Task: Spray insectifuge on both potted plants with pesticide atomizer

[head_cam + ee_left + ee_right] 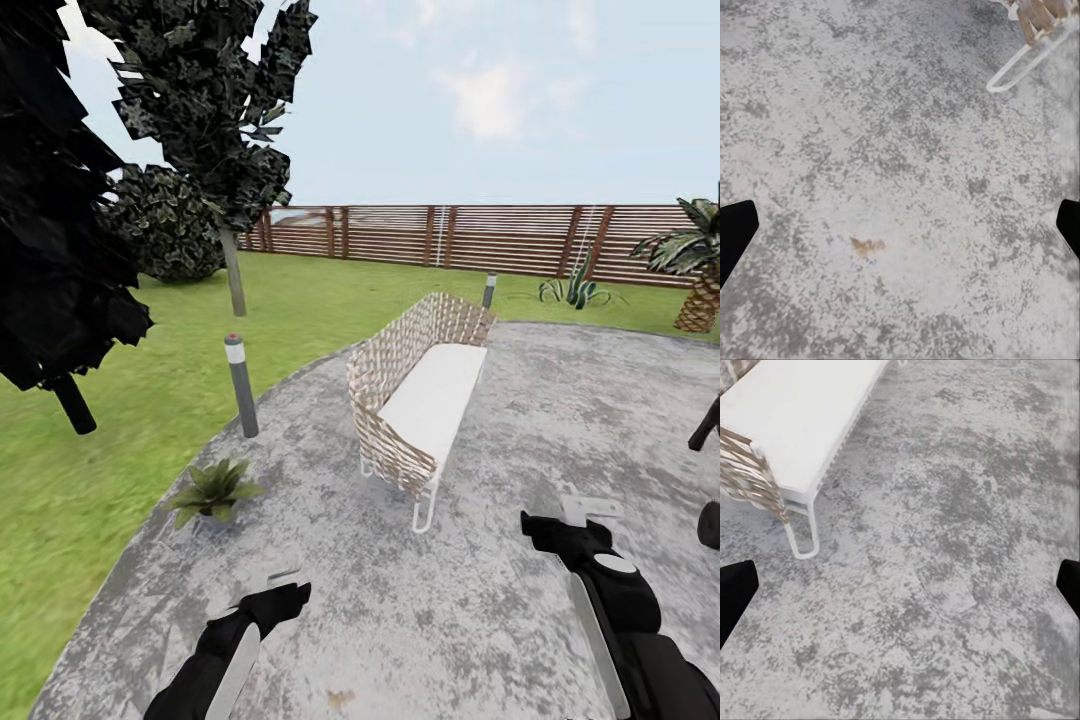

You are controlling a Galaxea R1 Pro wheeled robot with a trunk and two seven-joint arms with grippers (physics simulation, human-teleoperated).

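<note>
While both hands, left hand (283, 590) and right hand (560, 522), hang spread and empty, one potted plant (212, 490) sits at the patio (520, 400) edge.

Two glossy black arms, pale grey stripe along each forearm. Left gripper (283, 588) black, black fingers. Right gripper (590, 512) alike.

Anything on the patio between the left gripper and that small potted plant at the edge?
In the head view, just bare mottled grey stone patio separates the left gripper from the small speckled-leaf potted plant at the patio's grass edge; nothing stands between them.
</note>
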